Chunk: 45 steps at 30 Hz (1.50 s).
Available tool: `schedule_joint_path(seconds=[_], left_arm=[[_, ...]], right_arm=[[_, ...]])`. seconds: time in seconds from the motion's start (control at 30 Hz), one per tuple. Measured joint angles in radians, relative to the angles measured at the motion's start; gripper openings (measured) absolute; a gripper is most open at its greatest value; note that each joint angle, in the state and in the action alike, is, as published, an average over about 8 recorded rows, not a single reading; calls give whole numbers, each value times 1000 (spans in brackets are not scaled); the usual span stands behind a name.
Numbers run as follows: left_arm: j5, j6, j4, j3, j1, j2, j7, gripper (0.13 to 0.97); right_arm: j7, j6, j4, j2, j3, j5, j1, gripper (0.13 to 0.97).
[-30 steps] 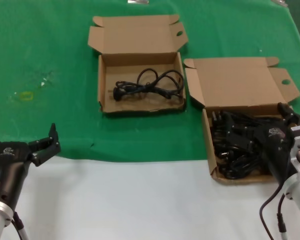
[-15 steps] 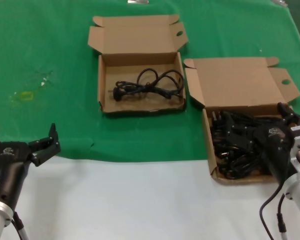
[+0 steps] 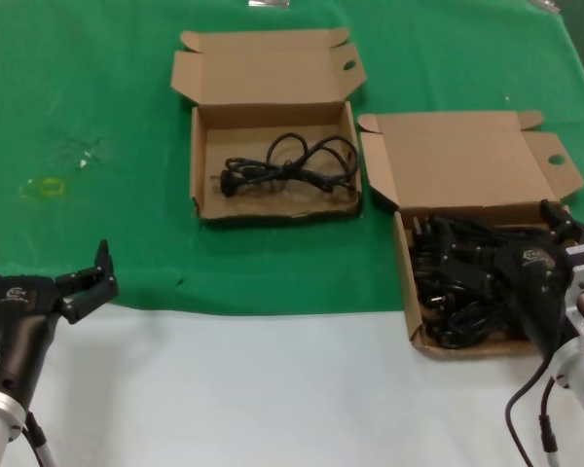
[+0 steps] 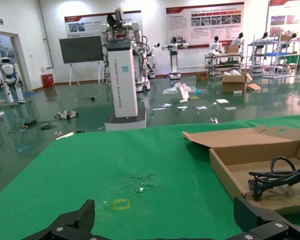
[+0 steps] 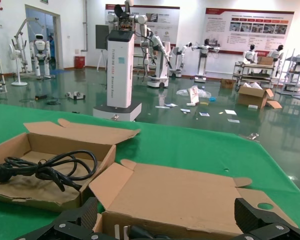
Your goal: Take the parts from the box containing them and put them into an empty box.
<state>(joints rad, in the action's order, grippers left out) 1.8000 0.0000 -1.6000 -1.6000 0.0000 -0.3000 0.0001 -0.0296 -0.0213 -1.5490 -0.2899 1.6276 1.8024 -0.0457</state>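
Observation:
The larger cardboard box (image 3: pixel 406 292) at the right holds a pile of black power cords (image 3: pixel 457 287); its lid (image 3: pixel 457 161) lies open behind it. My right gripper (image 3: pixel 514 248) is open, low over the pile's far part, holding nothing. In the right wrist view its fingers (image 5: pixel 82 215) stand wide apart either side of the box's back wall and lid (image 5: pixel 185 195), with a plug (image 5: pixel 130 231) just below. The smaller box (image 3: pixel 202 199) at the back middle holds one coiled cord (image 3: pixel 292 163). My left gripper (image 3: pixel 42 258) is open and empty at the near left.
A green cloth (image 3: pixel 97 97) covers the far part of the table and bare white tabletop (image 3: pixel 253 389) the near part. A small yellow mark (image 3: pixel 51 185) lies on the cloth at the left. The left wrist view shows the smaller box (image 4: pixel 230 172) with its cord (image 4: pixel 275 176).

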Motion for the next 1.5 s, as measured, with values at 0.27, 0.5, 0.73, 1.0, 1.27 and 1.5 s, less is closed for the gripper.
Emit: schedule_joint_path(seconds=[0.27, 0.5, 0.73, 1.0, 1.27, 1.5], left_arm=[[0, 0, 0, 0, 0, 0, 0, 966], [0, 0, 0, 0, 0, 0, 0, 966], [0, 0, 0, 0, 0, 0, 0, 966], [0, 0, 0, 0, 0, 0, 0, 966], [0, 0, 0, 0, 0, 0, 0, 966], [0, 0, 0, 0, 0, 0, 0, 966]], right_arm=[[0, 0, 0, 0, 0, 0, 0, 966], [0, 0, 0, 0, 0, 0, 0, 966], [0, 0, 0, 0, 0, 0, 0, 966], [0, 0, 0, 0, 0, 0, 0, 966], [0, 0, 0, 0, 0, 0, 0, 966], [0, 0, 0, 0, 0, 0, 0, 966]])
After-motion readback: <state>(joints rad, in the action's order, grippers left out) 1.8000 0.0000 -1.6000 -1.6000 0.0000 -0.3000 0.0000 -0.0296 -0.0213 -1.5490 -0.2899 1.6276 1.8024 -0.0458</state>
